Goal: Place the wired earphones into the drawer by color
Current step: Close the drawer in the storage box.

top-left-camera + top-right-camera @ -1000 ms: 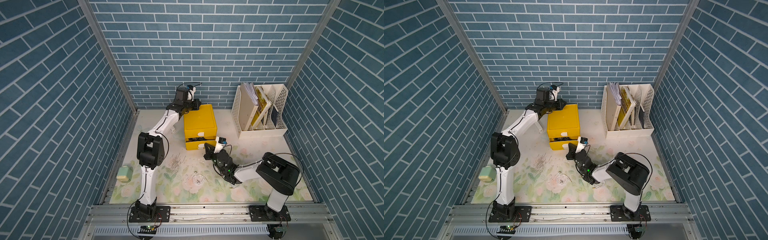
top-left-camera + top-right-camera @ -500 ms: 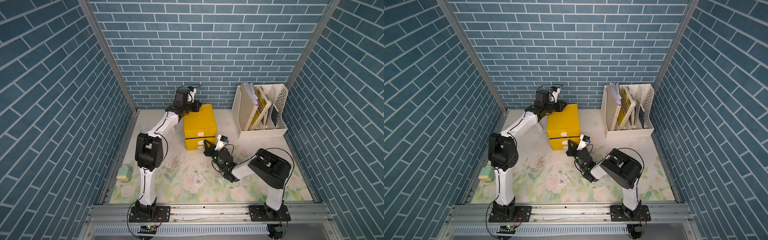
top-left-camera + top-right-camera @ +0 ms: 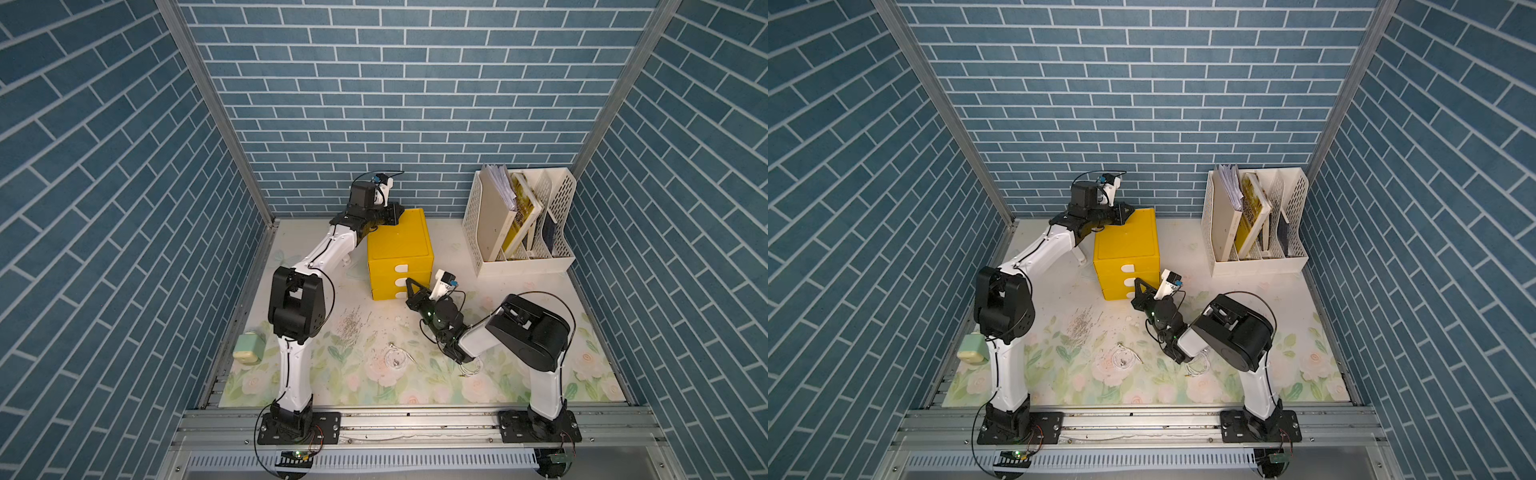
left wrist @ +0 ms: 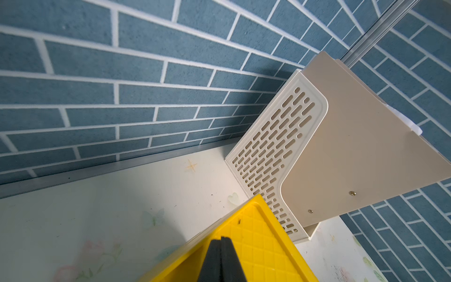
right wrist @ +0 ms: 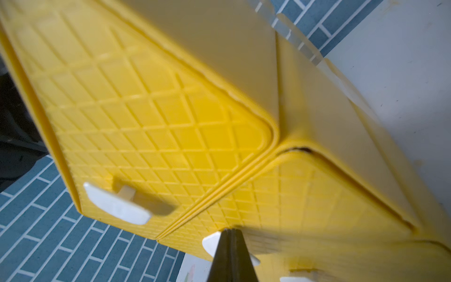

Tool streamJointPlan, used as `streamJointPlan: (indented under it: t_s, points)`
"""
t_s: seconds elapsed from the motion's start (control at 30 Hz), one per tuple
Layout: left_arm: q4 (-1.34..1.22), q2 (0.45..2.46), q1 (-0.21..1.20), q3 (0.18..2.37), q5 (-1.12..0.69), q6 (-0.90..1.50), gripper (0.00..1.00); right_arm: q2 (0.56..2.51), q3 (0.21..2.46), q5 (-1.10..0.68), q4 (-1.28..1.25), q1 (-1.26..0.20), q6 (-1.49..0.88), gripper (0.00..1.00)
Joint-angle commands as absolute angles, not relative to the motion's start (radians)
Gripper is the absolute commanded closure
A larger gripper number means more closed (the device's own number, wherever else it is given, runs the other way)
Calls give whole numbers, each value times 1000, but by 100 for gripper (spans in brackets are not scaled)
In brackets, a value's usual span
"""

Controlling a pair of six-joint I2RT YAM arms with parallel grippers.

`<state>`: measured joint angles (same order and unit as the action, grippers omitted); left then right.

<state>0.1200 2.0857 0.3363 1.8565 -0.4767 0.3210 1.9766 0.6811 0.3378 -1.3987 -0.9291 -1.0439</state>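
Observation:
The yellow drawer cabinet (image 3: 399,243) (image 3: 1127,245) stands at the back of the mat, and all three drawers (image 3: 386,286) look pushed in. My left gripper (image 3: 398,210) (image 3: 1129,208) (image 4: 221,238) rests shut on the cabinet's back top corner, holding nothing. My right gripper (image 3: 409,282) (image 3: 1137,281) (image 5: 229,230) is shut and empty, its tip at a white handle (image 5: 212,241) on the drawer fronts. One white coil of wired earphones (image 3: 395,357) (image 3: 1123,358) lies on the mat. Another white coil (image 3: 469,368) (image 3: 1198,365) lies partly under the right arm.
A white file rack (image 3: 519,224) (image 4: 273,146) with books stands at the back right, close to the cabinet. A scatter of small silvery bits (image 3: 353,326) lies left of the mat's middle. A pale green object (image 3: 248,348) sits at the left edge.
A drawer that stood partly out with dark contents is now flush. My right gripper moved forward to the drawer fronts. The left arm barely moved.

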Motion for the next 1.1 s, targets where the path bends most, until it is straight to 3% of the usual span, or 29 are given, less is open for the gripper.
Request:
streamJointPlan:
  t_s: [0.0,0.43,0.47,0.67,0.7,0.8,1.07]
  points:
    - [324,2144,336,1780,-485,343,91,1990,700,398,-1376,-925,-1089,100]
    - [337,2127,334,1779,-466,349,88,1951,581,318,-1436,-934,-1163,100]
    - [337,2126,333,1779,-465,350,87,1950,562,320,-1446,-941,-1179,97]
    - [337,2123,332,1776,-454,359,81,2001,523,310,-1535,-989,-1254,52]
    - [337,2122,331,1776,-454,361,80,2018,527,307,-1551,-992,-1270,48]
    - [337,2120,330,1773,-453,363,77,2073,549,309,-1602,-1003,-1327,42]
    - [339,2117,328,1767,-454,359,77,2218,602,345,-1683,-1020,-1467,44]
